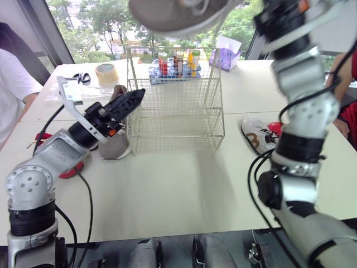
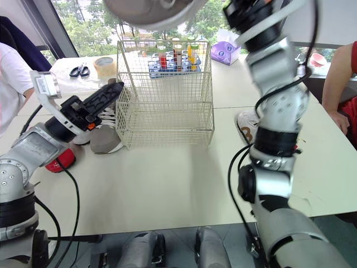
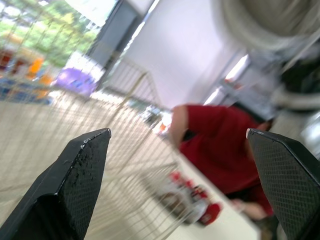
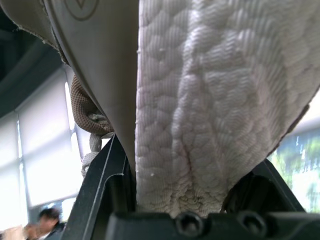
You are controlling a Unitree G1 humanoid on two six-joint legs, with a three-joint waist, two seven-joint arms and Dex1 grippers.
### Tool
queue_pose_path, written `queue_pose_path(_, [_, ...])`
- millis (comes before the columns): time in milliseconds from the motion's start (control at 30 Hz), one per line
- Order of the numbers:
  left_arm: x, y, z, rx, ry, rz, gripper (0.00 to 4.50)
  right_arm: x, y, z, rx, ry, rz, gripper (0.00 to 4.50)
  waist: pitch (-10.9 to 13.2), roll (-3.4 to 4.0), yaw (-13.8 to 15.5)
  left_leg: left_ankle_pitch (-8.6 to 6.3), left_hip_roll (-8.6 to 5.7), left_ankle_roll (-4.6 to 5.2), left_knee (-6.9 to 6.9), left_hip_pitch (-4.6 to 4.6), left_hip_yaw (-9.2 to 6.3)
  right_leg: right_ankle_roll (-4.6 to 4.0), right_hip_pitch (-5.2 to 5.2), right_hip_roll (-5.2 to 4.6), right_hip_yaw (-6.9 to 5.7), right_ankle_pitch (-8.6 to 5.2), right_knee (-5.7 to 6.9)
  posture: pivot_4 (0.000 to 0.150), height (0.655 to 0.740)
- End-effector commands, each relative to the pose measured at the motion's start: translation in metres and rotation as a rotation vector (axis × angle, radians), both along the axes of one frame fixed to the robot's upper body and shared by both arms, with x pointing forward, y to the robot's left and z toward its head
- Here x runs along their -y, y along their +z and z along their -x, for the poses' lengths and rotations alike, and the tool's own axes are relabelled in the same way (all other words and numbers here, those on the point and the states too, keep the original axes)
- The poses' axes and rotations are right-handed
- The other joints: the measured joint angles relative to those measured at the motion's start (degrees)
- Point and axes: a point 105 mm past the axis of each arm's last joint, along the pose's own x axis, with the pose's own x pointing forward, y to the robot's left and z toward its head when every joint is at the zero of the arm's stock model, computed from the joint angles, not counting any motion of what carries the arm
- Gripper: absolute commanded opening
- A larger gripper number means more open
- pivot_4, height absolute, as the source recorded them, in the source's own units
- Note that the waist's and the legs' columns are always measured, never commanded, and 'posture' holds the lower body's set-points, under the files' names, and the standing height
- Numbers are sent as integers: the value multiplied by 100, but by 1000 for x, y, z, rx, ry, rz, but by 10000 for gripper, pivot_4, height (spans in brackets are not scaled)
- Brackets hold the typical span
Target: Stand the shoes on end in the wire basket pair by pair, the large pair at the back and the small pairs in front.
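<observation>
The right gripper (image 4: 187,175) is clamping a large grey shoe (image 1: 178,17) by its end, fingers pressing against the sole and the upper, and holding it high above the wire basket (image 1: 175,106). The basket is standing on the table (image 1: 167,190). The left gripper (image 1: 129,102) is hovering at the basket's left wall with its fingers (image 3: 82,170) spread wide, gripping nothing. A second grey shoe (image 1: 114,146) is lying on the table just beside the basket's left side, below that gripper. A white shoe (image 1: 257,134) is lying to the basket's right, and a red shoe (image 1: 71,169) is showing under the left arm.
</observation>
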Motion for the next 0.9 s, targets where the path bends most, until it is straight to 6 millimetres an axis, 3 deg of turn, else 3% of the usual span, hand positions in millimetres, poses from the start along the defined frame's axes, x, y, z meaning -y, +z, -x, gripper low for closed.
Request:
queue_pose_path(33, [4, 9, 9, 93, 63, -150, 44631, 12, 28, 6, 163, -86, 137, 17426, 1, -1, 8, -2, 0, 3, -2, 0, -1, -1, 1, 0, 0, -1, -2, 1500, 7400])
queue_pose_path(167, [7, 14, 17, 109, 14, -146, 44631, 10, 14, -18, 195, -188, 436, 17426, 0, -1, -30, -3, 2, 4, -8, 2, 7, 1, -4, 2, 3, -2, -3, 1500, 7400])
queue_pose_path(333, [9, 2, 25, 134, 67, -264, 44631, 5, 5, -34, 190, -180, 591, 17426, 8, 11, -17, -2, 6, 2, -9, -1, 17, 1, -16, 3, 7, -1, 3, 1500, 7400])
queue_pose_path(467, [7, -16, 32, 89, 75, -243, 44631, -4, -11, -44, 187, -185, 733, 17426, 9, 12, -12, 6, 3, -11, -6, -52, 26, 2, -73, -5, 15, 1, 11, 1500, 7400])
queue_pose_path(700, [11, -30, 33, 63, 69, -246, 44631, -22, -39, -57, 107, -90, 862, 17426, 9, 12, 13, 26, 1, -45, 8, -85, 17, 1, -93, -3, 9, 2, 10, 1500, 7400])
queue_pose_path(900, [13, -27, 23, 70, 69, -200, 44631, -35, -58, -71, 40, -113, 936, 17426, 9, 12, 2, 28, 2, -48, 10, -82, 15, 1, -91, -1, 8, 2, 16, 1500, 7400])
